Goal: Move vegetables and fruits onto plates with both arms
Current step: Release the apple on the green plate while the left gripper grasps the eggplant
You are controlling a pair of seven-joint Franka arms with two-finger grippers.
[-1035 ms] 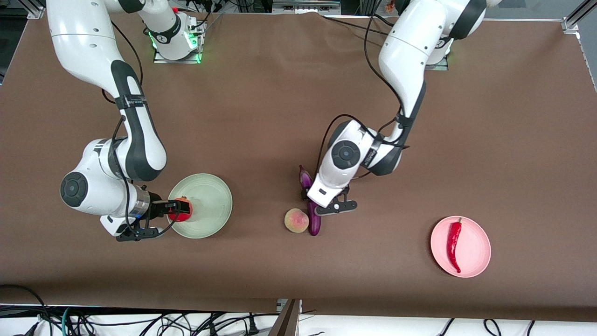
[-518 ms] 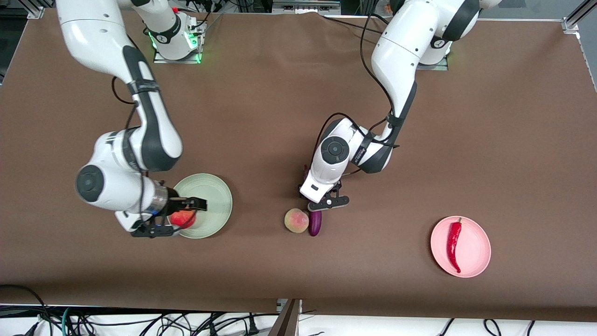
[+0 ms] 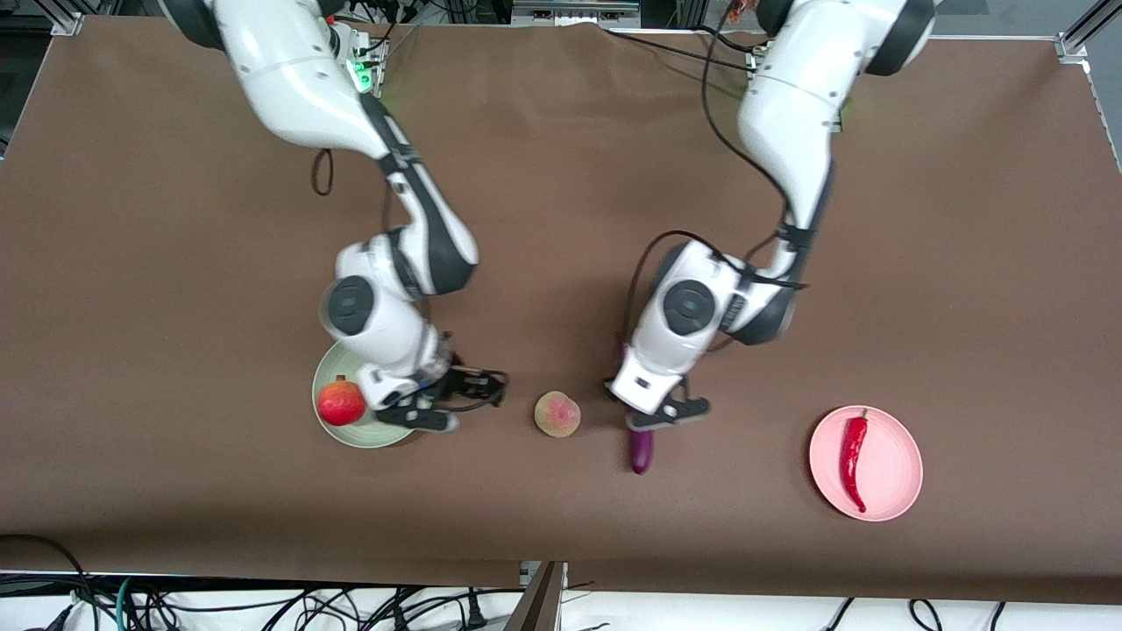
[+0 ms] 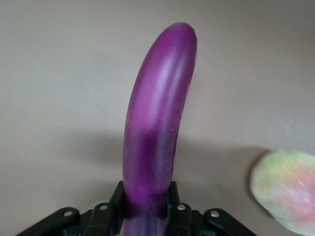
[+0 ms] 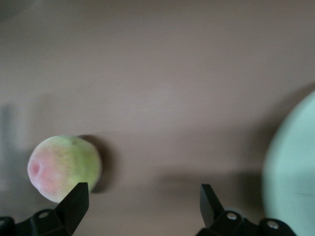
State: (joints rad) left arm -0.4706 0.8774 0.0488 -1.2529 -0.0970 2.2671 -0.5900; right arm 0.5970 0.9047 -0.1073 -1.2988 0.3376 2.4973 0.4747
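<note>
At the lower left of the front view, the pomegranate sat on the green plate. Just right of that plate, over bare table, the right gripper hung with its fingers spread wide, holding nothing. The peach lay low in the centre. Further right, the left gripper was closed around the eggplant, over the table. At the lower right, the chili lay on the pink plate.
</note>
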